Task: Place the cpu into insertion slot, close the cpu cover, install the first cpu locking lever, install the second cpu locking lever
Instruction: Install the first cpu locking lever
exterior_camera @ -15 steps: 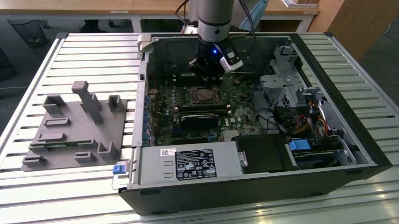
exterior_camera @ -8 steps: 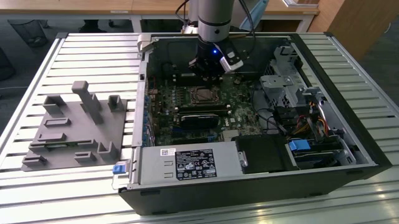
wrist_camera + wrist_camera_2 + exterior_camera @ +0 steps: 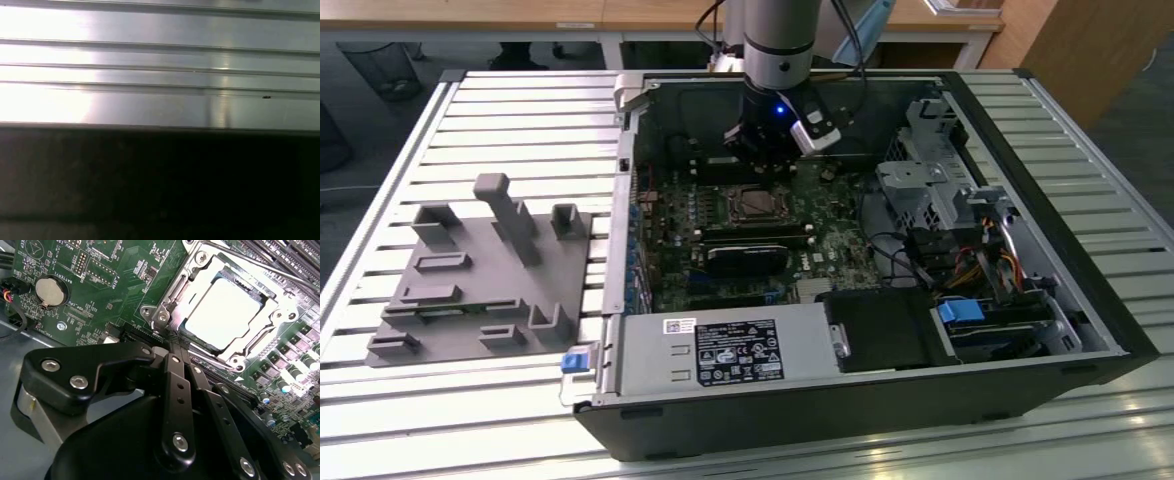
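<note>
We note open room straight above the insertion slot [image 3: 754, 205], where the case [image 3: 1067, 300] has no side panel. The gripper [image 3: 761, 150] hangs just beyond the slot. In the exterior view a black heatsink block [image 3: 750, 255] stands just in front of the slot, and the drive cage [image 3: 927, 180] with its cables [image 3: 974, 265] crowds that view's right (tight there).

The cpu sits in its slot with the cover down.

The cpu [image 3: 229, 315] is a flat, pale, shiny square. It lies flat inside the insertion slot [image 3: 186, 331], a square socket on the green board. The cpu cover [image 3: 207, 271], a thin silver frame with a big window, lies flat around the cpu.
</note>
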`<state>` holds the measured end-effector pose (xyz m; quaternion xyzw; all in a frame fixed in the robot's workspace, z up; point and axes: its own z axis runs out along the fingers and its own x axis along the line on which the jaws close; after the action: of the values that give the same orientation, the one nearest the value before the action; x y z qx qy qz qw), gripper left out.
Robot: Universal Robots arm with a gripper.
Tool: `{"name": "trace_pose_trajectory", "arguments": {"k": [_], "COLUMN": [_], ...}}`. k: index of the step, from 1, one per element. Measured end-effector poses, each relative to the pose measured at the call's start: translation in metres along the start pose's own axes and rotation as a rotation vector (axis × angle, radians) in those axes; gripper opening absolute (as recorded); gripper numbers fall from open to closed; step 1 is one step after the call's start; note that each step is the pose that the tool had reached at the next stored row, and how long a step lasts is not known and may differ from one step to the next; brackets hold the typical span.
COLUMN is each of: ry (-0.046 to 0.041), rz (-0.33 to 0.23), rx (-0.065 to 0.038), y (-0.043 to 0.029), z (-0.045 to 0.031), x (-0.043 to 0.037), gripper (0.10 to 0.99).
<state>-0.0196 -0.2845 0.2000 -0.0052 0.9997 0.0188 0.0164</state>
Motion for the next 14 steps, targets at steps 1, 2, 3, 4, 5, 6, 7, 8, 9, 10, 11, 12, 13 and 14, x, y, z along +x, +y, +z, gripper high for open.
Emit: {"name": "trace_pose_trajectory", "arguments": {"k": [1,2,3,4,5,6,7,8,9,10,11,12,13,14], "ry": [0.0000,0.0001,0.0002,0.0001,0.0001,0.0001,0.0002,0.0002,0.0003,0.0005,0.0006,0.0006,0.0007,0.0007], "rz": [0.000,0.000,0.000,0.000,0.000,0.000,0.000,0.000,-0.001,-0.001,-0.001,0.000,0.000,0.000], "rx": [0.002,0.004,0.005,0.007,0.009,0.011,0.013,0.014,0.015,0.016,0.016,0.016,0.016,0.016], "y": [0.0000,0.0000,0.0000,0.0000,-0.0001,-0.0001,-0.0001,-0.0001,-0.0001,-0.0002,-0.0002,-0.0003,-0.0003,-0.0003], "z": [0.0002,0.0004,0.0005,0.0007,0.0010,0.0012,0.0015,0.0019,0.0023,0.0028,0.0033,0.0039,0.0045,0.0051], "x": [0.0000,0.0000,0.0000,0.0001,0.0001,0.0001,0.0001,0.0001,0.0001,0.0001,0.0001,0.0001,0.0000,-0.0001], "gripper": [0.106,0.106,0.106,0.106,0.106,0.106,0.106,0.106,0.106,0.106,0.106,0.106,0.106,0.106]}}
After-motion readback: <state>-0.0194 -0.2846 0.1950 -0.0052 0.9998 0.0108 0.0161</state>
